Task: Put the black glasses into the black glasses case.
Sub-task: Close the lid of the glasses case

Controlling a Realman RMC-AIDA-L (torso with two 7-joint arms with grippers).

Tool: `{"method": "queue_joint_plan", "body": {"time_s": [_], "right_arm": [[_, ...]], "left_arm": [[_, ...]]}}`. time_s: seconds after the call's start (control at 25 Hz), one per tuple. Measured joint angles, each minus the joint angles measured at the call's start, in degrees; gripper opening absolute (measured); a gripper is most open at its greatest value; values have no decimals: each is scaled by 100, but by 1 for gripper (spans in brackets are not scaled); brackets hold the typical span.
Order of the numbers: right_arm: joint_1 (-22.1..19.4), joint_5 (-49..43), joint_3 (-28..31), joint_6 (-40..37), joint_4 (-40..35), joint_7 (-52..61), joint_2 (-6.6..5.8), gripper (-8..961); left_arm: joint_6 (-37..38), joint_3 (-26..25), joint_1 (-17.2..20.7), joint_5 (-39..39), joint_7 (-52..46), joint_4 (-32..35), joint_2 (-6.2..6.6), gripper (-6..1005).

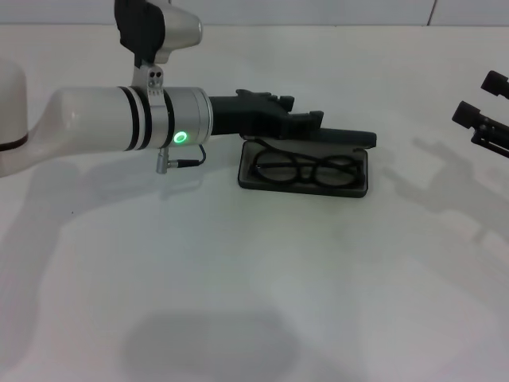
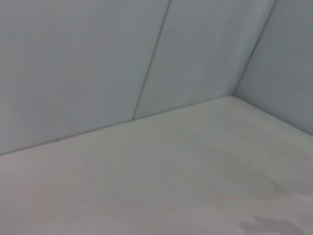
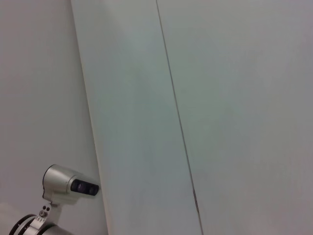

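Resting inside the open black glasses case (image 1: pixel 303 185), the black glasses (image 1: pixel 306 169) lie flat on the dark lining, lenses side by side, near the centre of the white counter (image 1: pixel 254 286) in the head view. The left claw (image 1: pixel 306 121) sits at the case's 12 o'clock edge, over or against the raised lid; whether it touches the lid cannot be told; its fingers are partly spread. It holds nothing visible. The right claw (image 1: pixel 480 107) is parked well apart at 3 o'clock, its two fingers spread with a gap between, empty. Both wrist views show only walls and counter, apart from part of the left arm and its camera in the right one.

Risks, judged: a lid push from the left claw could slide the light case across the smooth counter instead of hinging it. If a temple arm stands proud, the closing lid could pinch it.
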Motion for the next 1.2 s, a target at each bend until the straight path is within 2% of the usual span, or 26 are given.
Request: {"method": "queue_joint_plan", "body": {"time_s": [0.44, 0.84, 1.2], "right_arm": [[34, -11, -2, 74, 0, -20, -1, 794], [176, -67, -63, 314, 5, -41, 0, 794], [248, -79, -116, 385, 9, -53, 0, 793]], "left_arm": [[65, 75, 223, 6, 149, 20, 10, 642], [50, 78, 279, 48, 190, -4, 9, 642], [17, 294, 318, 42, 161, -8, 9, 642]]}}
